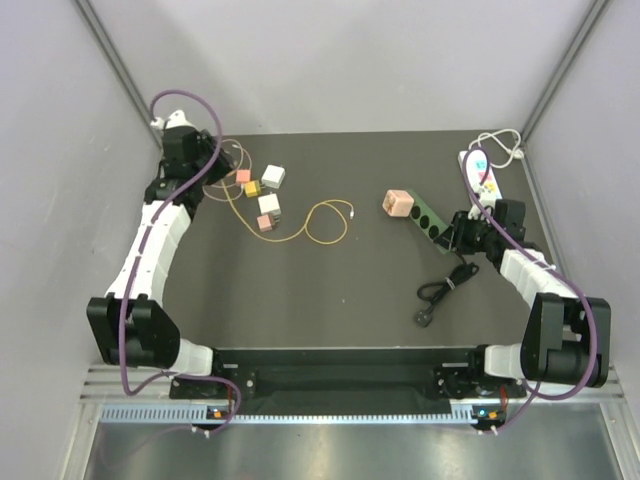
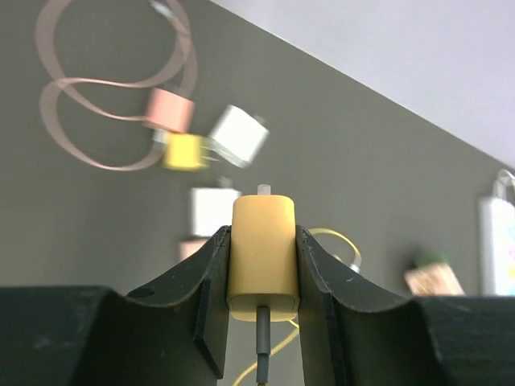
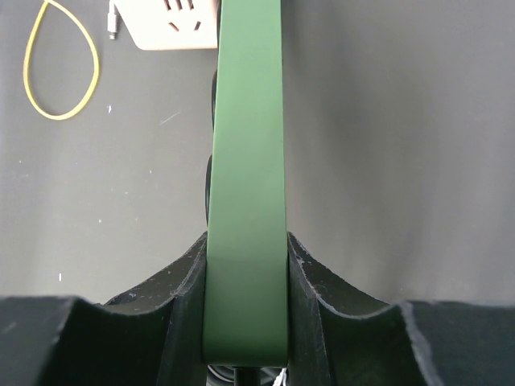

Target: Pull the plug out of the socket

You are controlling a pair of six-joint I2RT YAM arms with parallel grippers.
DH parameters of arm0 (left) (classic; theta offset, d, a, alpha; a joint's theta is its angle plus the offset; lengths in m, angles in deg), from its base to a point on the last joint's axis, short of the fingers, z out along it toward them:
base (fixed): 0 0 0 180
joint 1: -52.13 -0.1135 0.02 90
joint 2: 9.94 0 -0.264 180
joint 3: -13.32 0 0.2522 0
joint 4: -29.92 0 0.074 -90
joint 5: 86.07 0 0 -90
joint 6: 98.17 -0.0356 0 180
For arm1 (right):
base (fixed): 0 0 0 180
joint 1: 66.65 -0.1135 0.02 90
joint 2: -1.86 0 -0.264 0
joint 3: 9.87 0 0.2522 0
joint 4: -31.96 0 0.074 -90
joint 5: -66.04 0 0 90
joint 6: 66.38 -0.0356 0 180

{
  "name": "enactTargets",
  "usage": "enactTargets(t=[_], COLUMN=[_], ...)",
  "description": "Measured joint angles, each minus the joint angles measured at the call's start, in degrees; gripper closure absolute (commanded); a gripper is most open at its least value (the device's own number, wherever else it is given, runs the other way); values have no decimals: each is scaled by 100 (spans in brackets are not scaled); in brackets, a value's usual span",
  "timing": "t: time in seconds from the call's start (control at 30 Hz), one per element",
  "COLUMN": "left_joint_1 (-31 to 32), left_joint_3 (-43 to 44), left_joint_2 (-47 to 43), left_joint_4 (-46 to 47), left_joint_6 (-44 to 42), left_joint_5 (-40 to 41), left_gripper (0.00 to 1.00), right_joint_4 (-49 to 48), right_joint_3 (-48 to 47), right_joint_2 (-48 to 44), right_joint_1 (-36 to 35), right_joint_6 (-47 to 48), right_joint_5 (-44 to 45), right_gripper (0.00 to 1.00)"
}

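My left gripper [image 2: 262,235] is shut on a pale yellow plug [image 2: 263,269]. A white tip shows at the plug's top and a thin grey lead hangs from its underside. In the top view the left gripper [image 1: 190,150] is at the far left corner, and the plug is hidden under the wrist. My right gripper [image 3: 245,241] is shut on the end of the green socket strip [image 3: 248,161]. That strip [image 1: 426,216] lies at the right, with the right gripper [image 1: 462,232] at its near end. The plug is far from the socket strip.
A pink adapter block [image 1: 397,203] sits at the green strip's far end. Several small pink, yellow and white cubes [image 1: 265,195] with looped thin cables [image 1: 325,222] lie near the left gripper. A white power strip [image 1: 482,175] is at the back right. A black cable [image 1: 440,295] coils at front right.
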Motion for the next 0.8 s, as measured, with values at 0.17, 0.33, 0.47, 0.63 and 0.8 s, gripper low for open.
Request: enactTargets(t=[0.17, 0.33, 0.47, 0.63, 0.8], left_joint_1=[-612, -671, -658, -658, -658], left_joint_3=[20, 326, 361, 361, 389], left_joint_2=[142, 160, 20, -262, -610], left_joint_4=[24, 72, 162, 212, 332], left_joint_6=[-199, -435, -610, -848, -1036], left_joint_5=[269, 664, 1001, 1515, 1884], left_gripper=[100, 100, 100, 100, 100], right_joint_4=[0, 0, 0, 0, -9], right_joint_3=[0, 0, 2, 4, 22], right_joint_2=[0, 0, 0, 0, 0], right_joint_1=[4, 22, 22, 22, 22], right_joint_6=[2, 2, 4, 4, 7], right_joint_5=[-4, -26, -39, -42, -55], right_gripper=[100, 100, 100, 100, 100])
